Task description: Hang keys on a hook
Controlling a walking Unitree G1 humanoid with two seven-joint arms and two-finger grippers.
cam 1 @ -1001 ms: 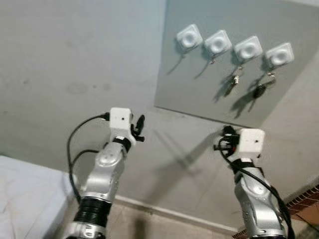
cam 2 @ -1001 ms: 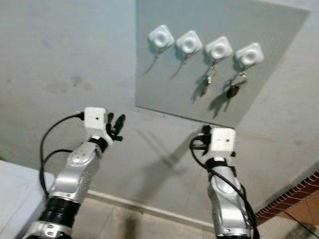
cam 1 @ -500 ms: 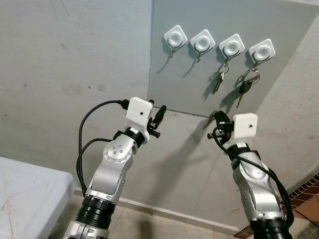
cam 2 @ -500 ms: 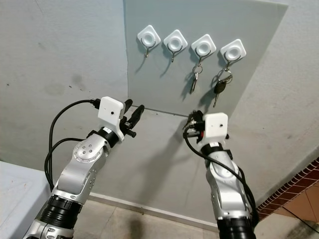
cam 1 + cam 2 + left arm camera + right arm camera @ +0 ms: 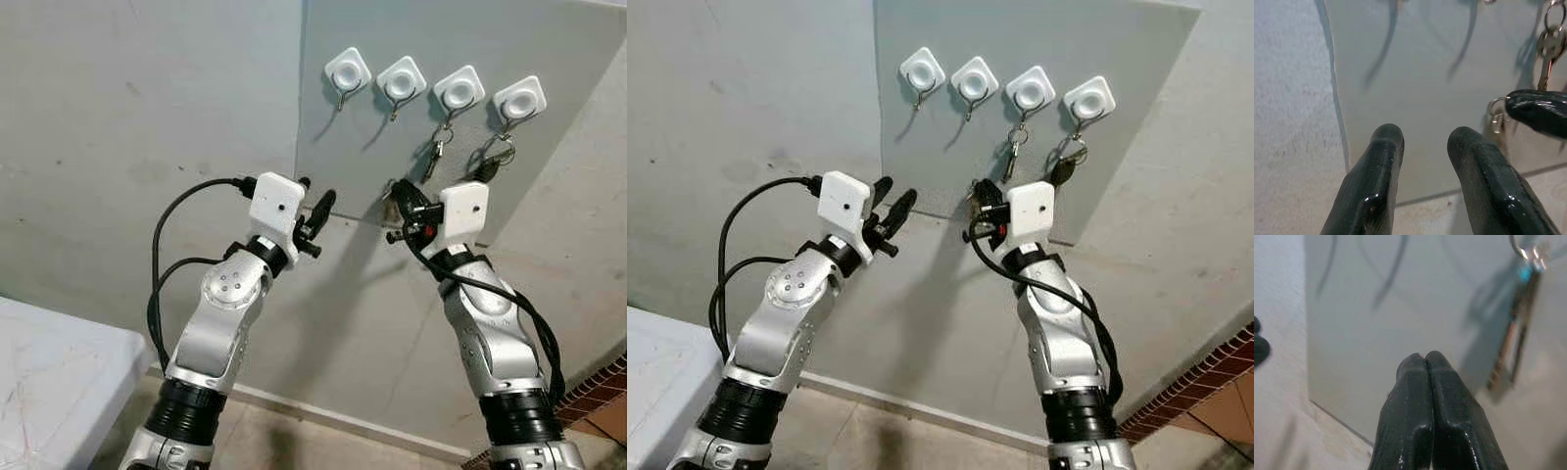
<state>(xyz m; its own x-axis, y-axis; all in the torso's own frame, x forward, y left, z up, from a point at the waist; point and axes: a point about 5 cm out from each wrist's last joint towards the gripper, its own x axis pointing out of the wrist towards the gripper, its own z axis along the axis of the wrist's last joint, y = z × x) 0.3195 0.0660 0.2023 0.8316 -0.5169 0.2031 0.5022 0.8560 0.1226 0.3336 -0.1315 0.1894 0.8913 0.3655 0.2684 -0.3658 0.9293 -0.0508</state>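
Both hands are raised near the lower edge of the grey board (image 5: 549, 196). The right hand (image 5: 400, 201) pinches a set of keys (image 5: 1495, 115) below the four white hooks (image 5: 393, 80). The left hand (image 5: 315, 211) is spread open, empty.

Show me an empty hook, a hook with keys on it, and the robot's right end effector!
Empty hook (image 5: 348, 70): left eye view, on its white square base.
Hook with keys (image 5: 459, 90): left eye view, on its white base.
Right end effector (image 5: 402, 199): left eye view, at its black fingertips.
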